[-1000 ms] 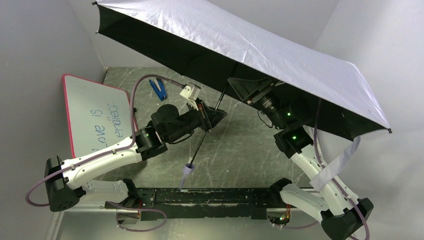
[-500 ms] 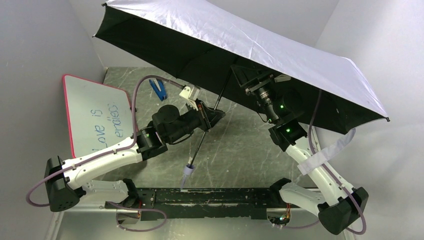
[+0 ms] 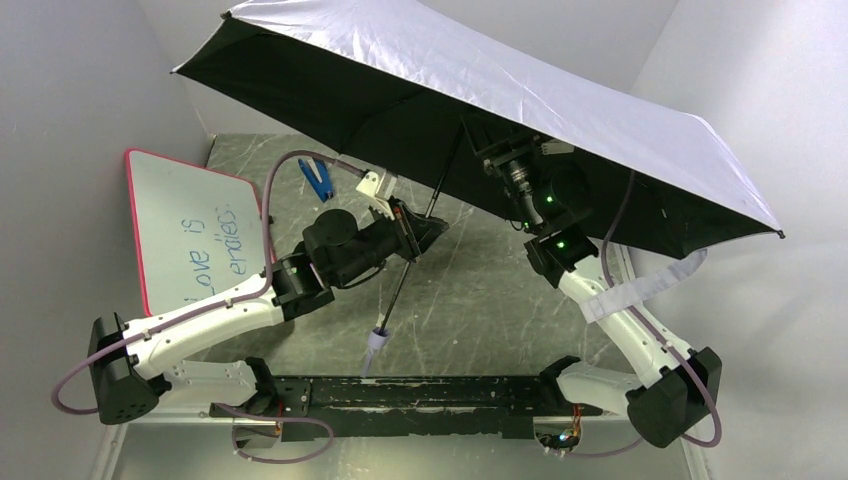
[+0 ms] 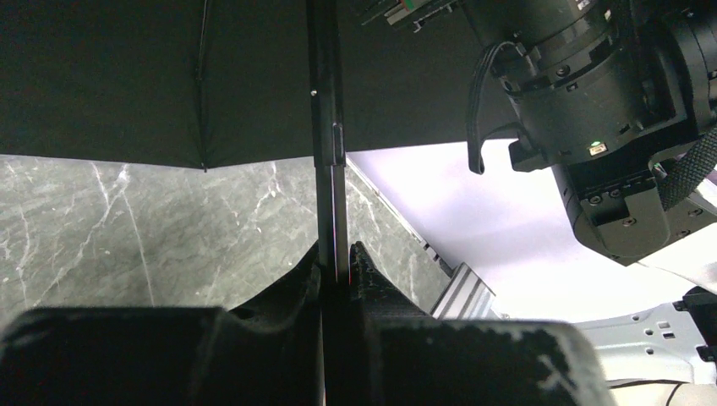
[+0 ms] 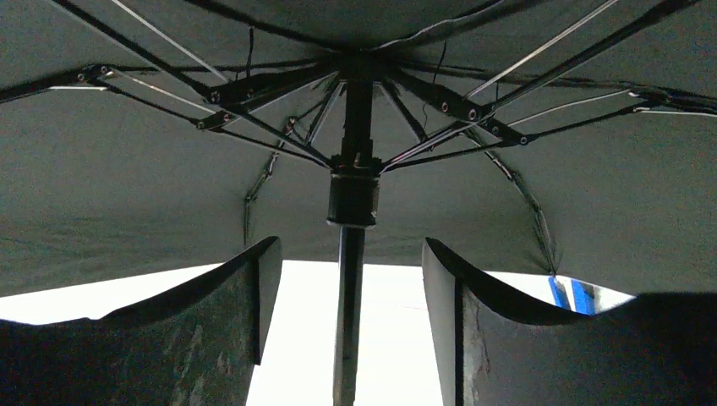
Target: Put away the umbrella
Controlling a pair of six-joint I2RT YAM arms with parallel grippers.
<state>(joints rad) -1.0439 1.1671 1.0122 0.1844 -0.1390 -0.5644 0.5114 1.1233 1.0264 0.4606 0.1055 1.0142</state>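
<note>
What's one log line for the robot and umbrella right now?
umbrella: open | left gripper: shut on shaft | right gripper: open, fingers either side of shaft

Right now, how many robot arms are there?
2. The left arm comes from the bottom left, the left gripper shut on the shaft of the umbrella. The right arm rises from the bottom right, the right gripper open around that shaft higher up. None seems hidden.

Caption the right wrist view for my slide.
Open right gripper flanks the umbrella shaft, just under its runner.
</note>
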